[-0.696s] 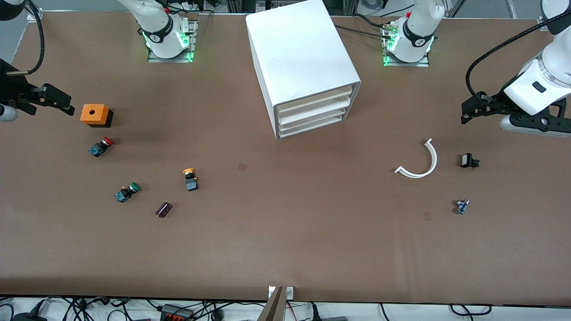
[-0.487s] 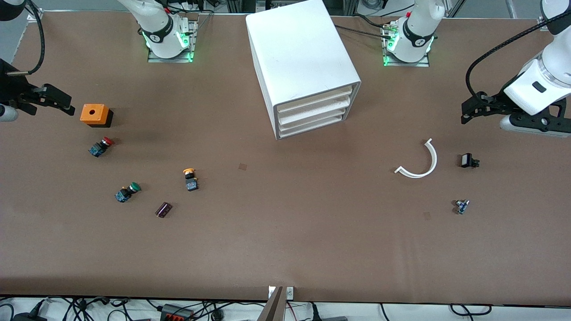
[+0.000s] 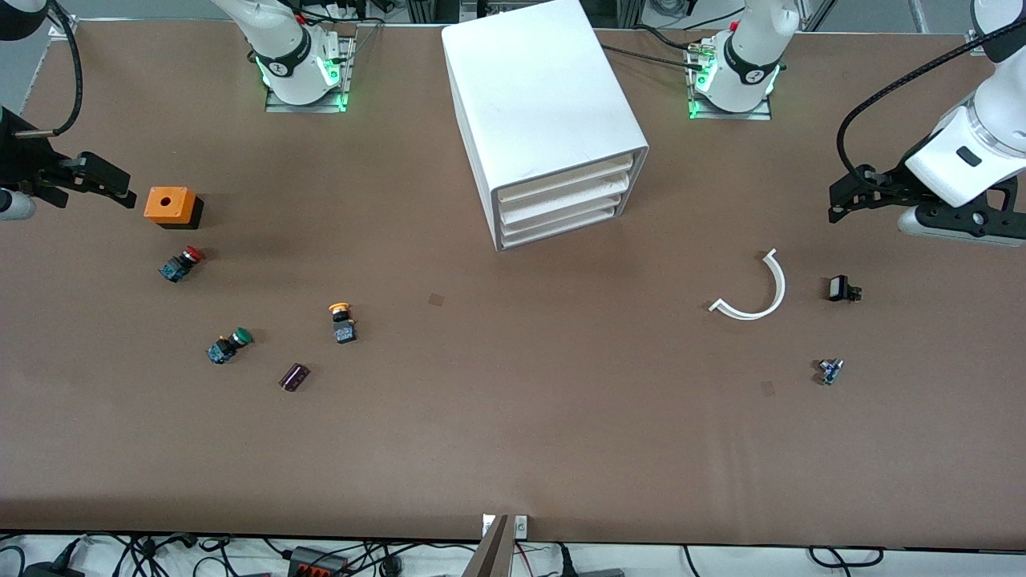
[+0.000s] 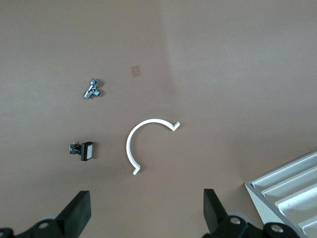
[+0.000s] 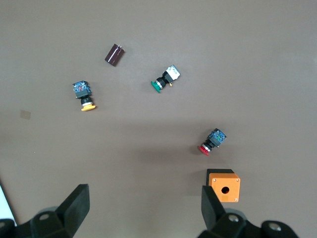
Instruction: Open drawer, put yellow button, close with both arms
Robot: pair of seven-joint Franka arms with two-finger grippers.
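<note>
- Brown matting covers the table (image 3: 513,433), and we see a white drawer cabinet (image 3: 545,112) standing between the two arm bases, its four drawers all pushed in
- We find the yellow button (image 3: 342,320) lying on the mat toward the right arm's end of the table, nearer to the front camera than the cabinet; in the right wrist view it shows again (image 5: 84,94), touching nothing
- Around it we see a green-capped button (image 3: 228,345), a red-capped button (image 3: 181,264), a dark purple cylinder (image 3: 293,377) and an orange box (image 3: 171,206) with a hole in its top
- Our right gripper (image 3: 103,183) hangs just beside the orange box, fingers (image 5: 77,204) spread wide and holding nothing
- Our left gripper (image 3: 851,192) hovers at the left arm's end, fingers (image 4: 79,213) likewise wide apart and empty
- Below it lie a white curved strip (image 3: 753,292), a small black switch (image 3: 842,289) and a small metal fitting (image 3: 830,371)
</note>
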